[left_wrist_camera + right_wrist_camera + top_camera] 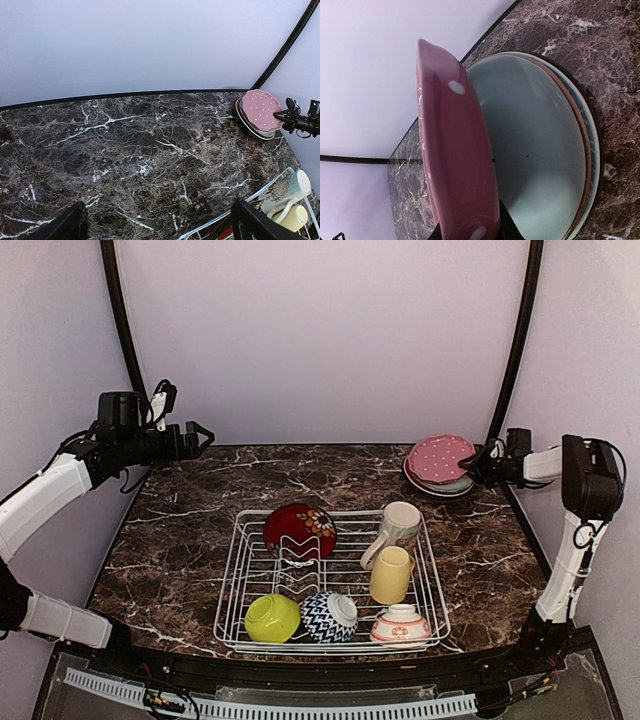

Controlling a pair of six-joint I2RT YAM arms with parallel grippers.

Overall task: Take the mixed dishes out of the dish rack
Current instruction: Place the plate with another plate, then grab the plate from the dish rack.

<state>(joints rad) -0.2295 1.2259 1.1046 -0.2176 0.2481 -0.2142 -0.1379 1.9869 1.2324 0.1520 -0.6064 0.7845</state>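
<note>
The white wire dish rack (431, 580) sits mid-table. In it a red plate (300, 530) stands upright, with a cream mug (398, 525), a yellow mug (391, 575), a lime bowl (272, 618), a navy-zigzag bowl (330, 616) and a pink-white bowl (401, 624). My right gripper (478, 468) is shut on the rim of the pink dotted plate (440, 458), tilted over the stack at the back right. In the right wrist view the pink plate (455, 165) stands edge-on over the teal plate (535, 150) and the black-rimmed plate (598, 165). My left gripper (200, 437) is open and empty, raised at the back left.
Bare marble table (200, 530) lies left of and behind the rack. The left wrist view shows the rack's corner (260, 192), the cream mug (290, 187) and the pink plate (261, 110) far right. A black frame post (515, 350) rises behind the stack.
</note>
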